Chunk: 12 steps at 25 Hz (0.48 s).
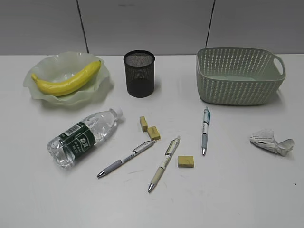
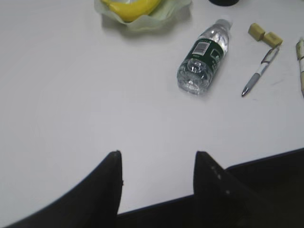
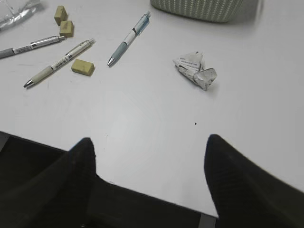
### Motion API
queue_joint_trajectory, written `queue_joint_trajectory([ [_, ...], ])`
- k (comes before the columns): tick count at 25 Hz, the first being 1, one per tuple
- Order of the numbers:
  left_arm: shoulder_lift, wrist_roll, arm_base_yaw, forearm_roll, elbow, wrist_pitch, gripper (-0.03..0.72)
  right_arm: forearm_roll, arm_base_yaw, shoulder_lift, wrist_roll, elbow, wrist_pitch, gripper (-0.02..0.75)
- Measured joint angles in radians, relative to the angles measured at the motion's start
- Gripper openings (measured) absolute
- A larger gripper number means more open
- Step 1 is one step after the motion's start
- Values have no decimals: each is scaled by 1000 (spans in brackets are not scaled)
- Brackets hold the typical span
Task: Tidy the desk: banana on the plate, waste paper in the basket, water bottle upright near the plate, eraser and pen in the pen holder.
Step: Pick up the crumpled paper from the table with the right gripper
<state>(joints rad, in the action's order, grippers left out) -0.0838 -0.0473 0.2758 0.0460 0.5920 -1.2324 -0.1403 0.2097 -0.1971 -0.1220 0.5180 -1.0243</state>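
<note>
The yellow banana [image 1: 69,80] lies in the wavy green plate [image 1: 102,89] at the back left. A water bottle [image 1: 85,137] lies on its side in front of the plate, cap pointing to the back right. Three pens [image 1: 127,158] [image 1: 164,163] [image 1: 205,129] and three tan erasers [image 1: 143,123] [image 1: 153,133] [image 1: 185,161] lie scattered mid-desk. The black mesh pen holder [image 1: 139,73] stands behind them. Crumpled waste paper [image 1: 271,141] lies at the right, in front of the green basket [image 1: 240,76]. My left gripper [image 2: 158,156] and right gripper [image 3: 149,142] hang open and empty over the near desk edge.
The white desk [image 1: 237,190] reaches back to a grey panelled wall. In the left wrist view the bottle [image 2: 203,59] lies well ahead of the fingers. In the right wrist view the waste paper [image 3: 195,70] lies ahead to the right.
</note>
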Motion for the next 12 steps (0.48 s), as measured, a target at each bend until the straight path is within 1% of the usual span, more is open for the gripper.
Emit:
queue_joint_trajectory([
  [3,67,7,0,-22,-3,8,368,-1,0,-6,-26,15,30,561],
  [6,90,13,0,-30,-3,13,368,-1,0,-69,-49,40,70,561],
  [12,90,47,0,-55,-9,44,368,8,0,-345,-119,114,126,561],
])
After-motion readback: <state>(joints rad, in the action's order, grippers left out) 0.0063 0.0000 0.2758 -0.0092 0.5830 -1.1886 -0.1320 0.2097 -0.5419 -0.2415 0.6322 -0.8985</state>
